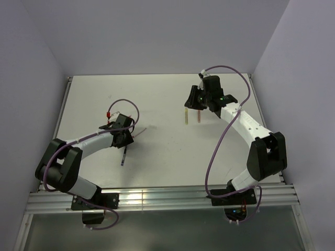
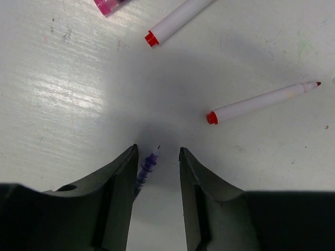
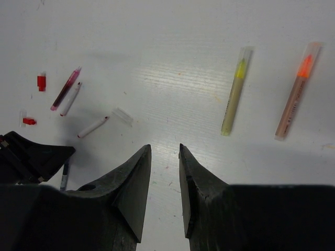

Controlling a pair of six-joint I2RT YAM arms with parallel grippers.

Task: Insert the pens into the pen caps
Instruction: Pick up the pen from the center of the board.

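Observation:
My left gripper (image 2: 157,149) stands open just above the table. A purple pen (image 2: 146,168) lies between its fingers, leaning on the left one, tip pointing away. Beyond it lie two white pens with red ends (image 2: 261,102) (image 2: 178,21). My right gripper (image 3: 165,147) is open with nothing in it, hanging above bare table. Ahead of it to the right lie a yellow pen (image 3: 234,99) and an orange pen (image 3: 296,94), each with a clear cap over its tip. Far left in that view are two red pen caps (image 3: 41,82) (image 3: 29,121) and a clear cap (image 3: 122,116).
A pink pen (image 3: 65,89) lies beside the white ones near the left gripper (image 1: 123,137). From above, the yellow and orange pens (image 1: 186,116) lie just in front of the right gripper (image 1: 194,102). Purple cables loop over both arms. Walls close in the table on three sides.

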